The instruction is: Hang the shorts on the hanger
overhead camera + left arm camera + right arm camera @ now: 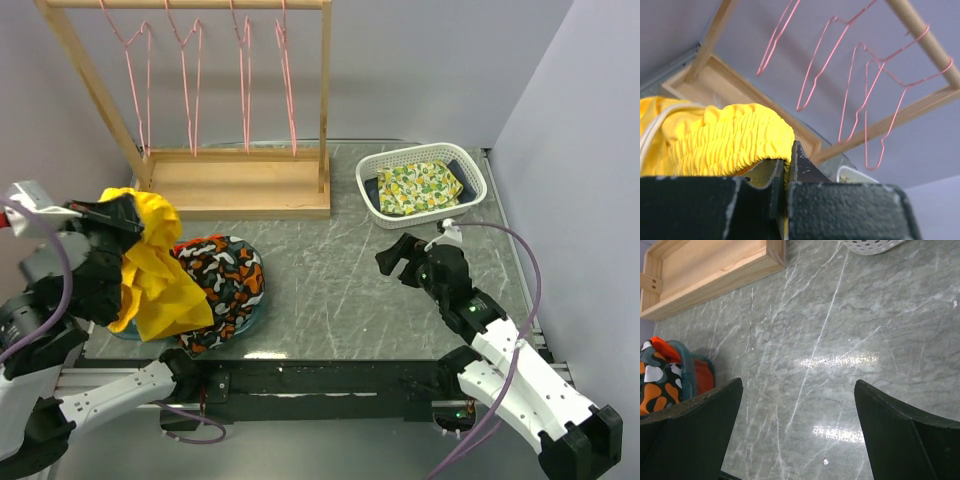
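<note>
The desk (340, 270) was grey stone with thin white streaks, and it shone where the light hit it. Pale walls (420, 70) stood behind it and on the right side. At the back of the desk stood a wooden rack (240, 190) with a flat tray base, two tall posts and a bar on top. Four pink hangers (244, 90) hung in a row from that bar, and all of them were bare. To the right of the rack sat a white basket (470, 195) with little holes in its wall, and a folded lemon cloth (418, 187) lay inside it. On the left side of the desk lay a black, orange and white garment (222, 275), piled in a blue-green tub (686, 367). The left arm (60, 270) was up over that corner. The left jaws were shut tight on the bunched waistband of the yellow shorts (725, 140). The shorts hung down from them, up off the desk, beside the patterned garment and partly in front of it. They were lower than the hangers and well away from them. The right arm (500, 340) reached over the bare right half of the desk. The right jaws were spread wide and held nothing.
</note>
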`<action>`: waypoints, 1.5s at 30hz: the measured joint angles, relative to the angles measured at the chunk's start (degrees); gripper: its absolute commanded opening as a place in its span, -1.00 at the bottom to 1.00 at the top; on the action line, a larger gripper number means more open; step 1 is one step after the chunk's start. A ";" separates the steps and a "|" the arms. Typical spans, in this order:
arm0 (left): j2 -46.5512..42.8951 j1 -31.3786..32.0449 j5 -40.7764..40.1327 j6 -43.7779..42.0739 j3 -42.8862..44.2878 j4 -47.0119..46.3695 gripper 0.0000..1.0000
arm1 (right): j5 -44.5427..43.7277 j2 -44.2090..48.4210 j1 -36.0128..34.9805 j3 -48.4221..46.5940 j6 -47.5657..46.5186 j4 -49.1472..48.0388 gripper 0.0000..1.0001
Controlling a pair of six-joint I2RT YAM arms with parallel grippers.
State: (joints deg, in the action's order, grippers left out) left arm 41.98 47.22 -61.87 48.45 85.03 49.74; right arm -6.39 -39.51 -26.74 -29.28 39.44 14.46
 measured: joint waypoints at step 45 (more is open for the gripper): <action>35.76 10.51 62.25 -19.10 8.72 -15.28 -0.07 | -1.62 6.16 -1.14 -19.67 -6.29 9.05 1.00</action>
State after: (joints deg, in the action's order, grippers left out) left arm 77.73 57.74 0.38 29.34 93.76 34.46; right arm -8.01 -33.34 -27.88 -48.95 33.15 23.51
